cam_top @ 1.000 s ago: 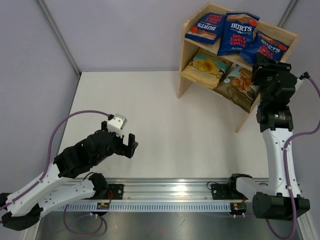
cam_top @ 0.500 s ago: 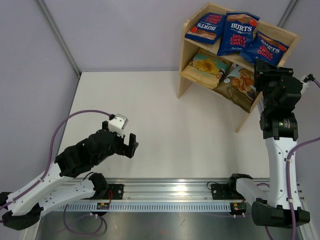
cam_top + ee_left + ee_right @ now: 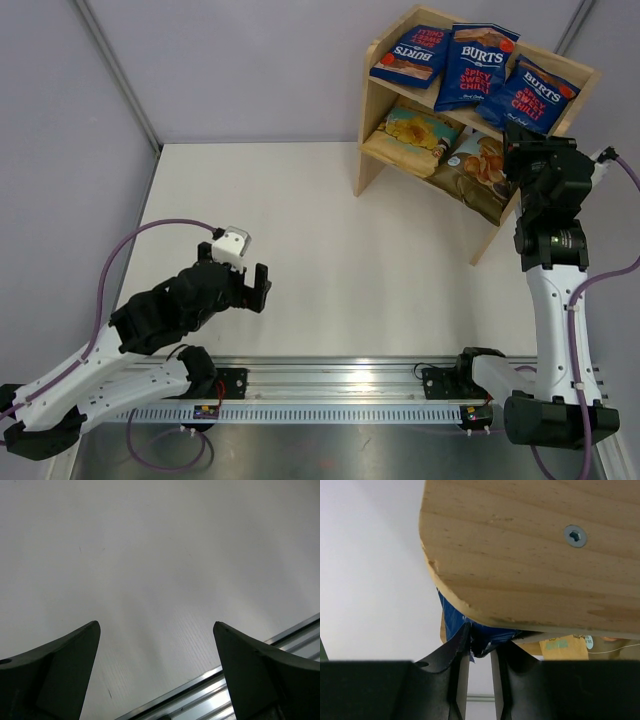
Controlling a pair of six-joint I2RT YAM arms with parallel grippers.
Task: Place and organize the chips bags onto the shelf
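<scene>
The wooden shelf point(image 3: 372, 120) stands at the back right of the table. Three dark blue chips bags lie on its top tier: left point(image 3: 411, 55), middle point(image 3: 475, 65) and right point(image 3: 535, 95). A tan-yellow bag point(image 3: 415, 135) and a brown bag point(image 3: 478, 165) fill the lower tier. My right gripper point(image 3: 527, 140) reaches up under the right end of the top board point(image 3: 530, 555), its jaws closed on the crumpled lower edge of the right dark blue bag point(image 3: 452, 617). My left gripper point(image 3: 156, 627) hangs wide open over bare table, holding nothing.
The metal rail point(image 3: 340, 385) carrying both arm bases runs along the near table edge and shows in the left wrist view point(image 3: 260, 680). Grey walls close the table at the back and left. The shelf's right side panel point(image 3: 495, 235) stands beside the right arm.
The right gripper's jaws have narrowed onto the right dark blue bag's lower edge, and that bag now sits slightly higher on the top tier. The left arm has barely moved.
</scene>
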